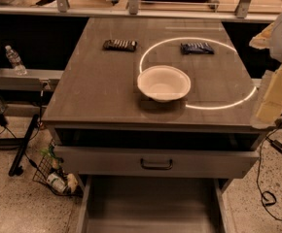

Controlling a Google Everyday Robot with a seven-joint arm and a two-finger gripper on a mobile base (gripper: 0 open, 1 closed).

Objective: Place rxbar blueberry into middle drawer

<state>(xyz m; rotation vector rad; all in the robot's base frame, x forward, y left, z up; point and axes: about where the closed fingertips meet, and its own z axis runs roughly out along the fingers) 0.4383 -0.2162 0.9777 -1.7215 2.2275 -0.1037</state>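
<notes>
The rxbar blueberry (197, 48), a small dark blue bar with a pale patch, lies flat at the back right of the cabinet top. The middle drawer (150, 208) is pulled out at the bottom of the view, and the part of its plain grey floor that I see is bare. My gripper (273, 98) shows as pale blocky parts at the right edge of the view. It hangs beside the cabinet's right side, to the right of the bar and nearer the front, and touches nothing that I can see.
A white bowl (163, 83) stands mid-top, in front of the blue bar. A dark brown bar (120, 44) lies at the back left. The drawer front with a black handle (156, 164) juts out above the open tray. Cables and a wire rack (53, 171) lie on the floor at left.
</notes>
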